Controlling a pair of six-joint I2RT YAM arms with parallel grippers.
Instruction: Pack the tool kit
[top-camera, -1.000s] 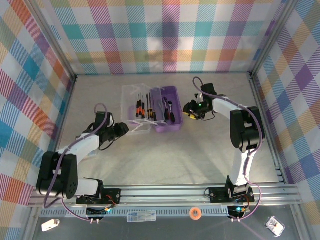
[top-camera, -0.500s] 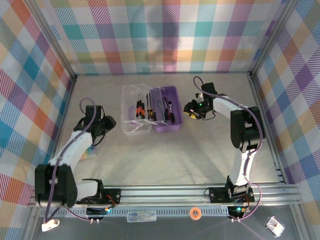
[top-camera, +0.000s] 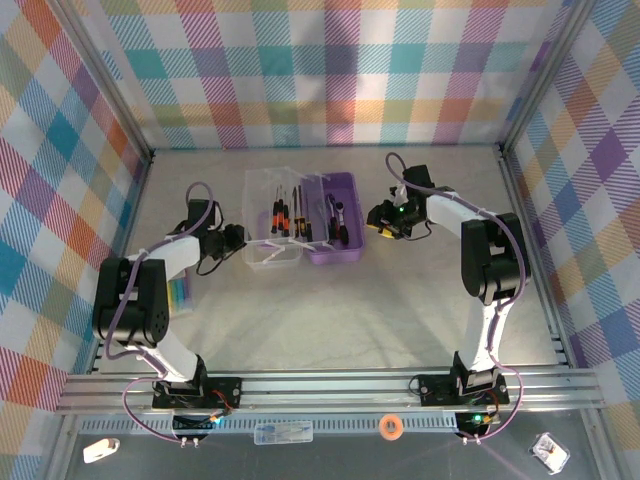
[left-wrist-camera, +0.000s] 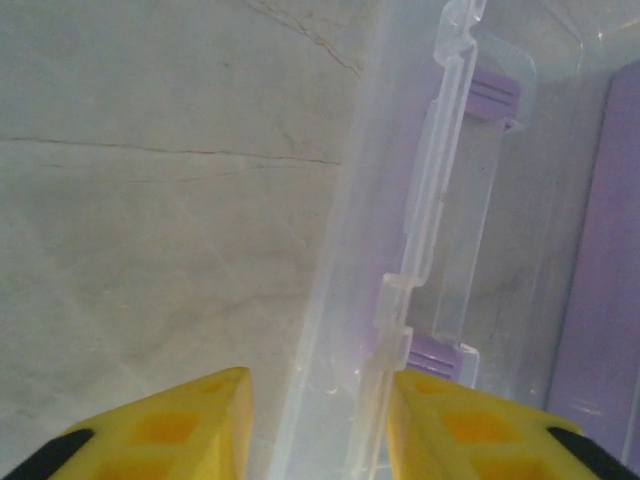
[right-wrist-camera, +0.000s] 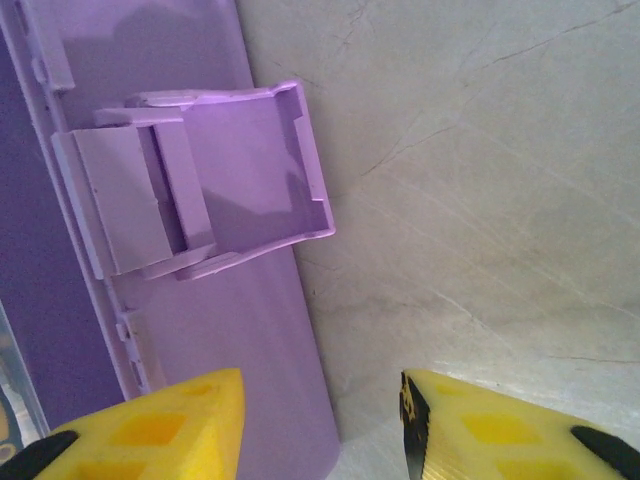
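The tool kit lies open mid-table: a lilac-purple base (top-camera: 340, 238) on the right and its clear lid (top-camera: 268, 212) folded out to the left. Thin screwdrivers (top-camera: 285, 215) with black and orange handles lie across it. My left gripper (top-camera: 236, 238) is at the lid's left edge. In the left wrist view its jaws (left-wrist-camera: 320, 430) stand open astride the clear rim (left-wrist-camera: 420, 250), the right finger against it. My right gripper (top-camera: 376, 216) is open beside the base's right wall (right-wrist-camera: 270, 340), just below the purple handle (right-wrist-camera: 200, 180), one finger over the case and one over the table.
A small striped coloured item (top-camera: 180, 293) lies on the table by the left arm. Checked walls close the table on three sides, and a metal rail (top-camera: 330, 385) runs along the near edge. Bare table lies in front of the case.
My left gripper swung out to the left and came back to the lid's left edge, its jaws narrowing. The right arm has stayed put.
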